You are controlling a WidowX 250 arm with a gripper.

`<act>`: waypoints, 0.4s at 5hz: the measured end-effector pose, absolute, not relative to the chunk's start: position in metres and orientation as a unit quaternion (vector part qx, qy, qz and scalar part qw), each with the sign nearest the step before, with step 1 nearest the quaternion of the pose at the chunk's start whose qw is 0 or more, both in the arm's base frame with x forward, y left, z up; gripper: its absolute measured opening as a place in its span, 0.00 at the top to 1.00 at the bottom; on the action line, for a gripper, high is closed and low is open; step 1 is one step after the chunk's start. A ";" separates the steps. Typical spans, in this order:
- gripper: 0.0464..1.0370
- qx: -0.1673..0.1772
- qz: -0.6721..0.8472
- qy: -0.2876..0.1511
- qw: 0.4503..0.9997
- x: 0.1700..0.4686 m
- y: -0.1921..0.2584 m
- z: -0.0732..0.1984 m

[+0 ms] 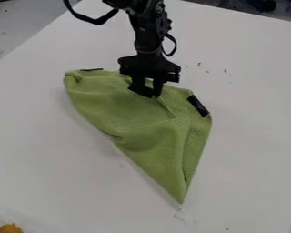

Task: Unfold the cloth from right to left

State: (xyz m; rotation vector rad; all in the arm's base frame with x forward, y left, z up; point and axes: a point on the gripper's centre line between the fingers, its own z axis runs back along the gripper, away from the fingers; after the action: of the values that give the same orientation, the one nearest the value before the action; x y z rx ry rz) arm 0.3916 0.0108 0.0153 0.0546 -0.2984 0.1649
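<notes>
1. Orange object [11, 228] is between 7 and 8 o'clock.
2. Green cloth [129, 109] lies folded at the centre, one corner pointing to 5 o'clock.
3. Black gripper [152, 94] is at the cloth's 12 o'clock side; spread or pinching, I cannot tell.

From my end, the cloth [117, 107] reads as a muted, mossy green, one plain shade that deepens in the folds and looks lighter toward its lower tip. I see a black patch [198, 105] at its right edge and a thin black strip [91, 69] at its upper left. My arm [149, 34] is black, and so are its jaws and the looping cable [90, 19]. The desk [245, 136] is pale greyish white, flecked with dark specks [226, 71] and faint grey smudges. At the bottom left corner I get something orange-yellow [11, 228].
</notes>
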 end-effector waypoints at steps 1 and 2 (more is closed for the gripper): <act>0.87 0.026 0.082 -0.151 0.985 0.392 0.010 0.015; 0.98 0.025 0.083 -0.150 0.985 0.391 0.010 0.014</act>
State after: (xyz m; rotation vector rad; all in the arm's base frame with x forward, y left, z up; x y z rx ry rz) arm 0.3913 0.0101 0.0142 0.0500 -0.3024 0.1674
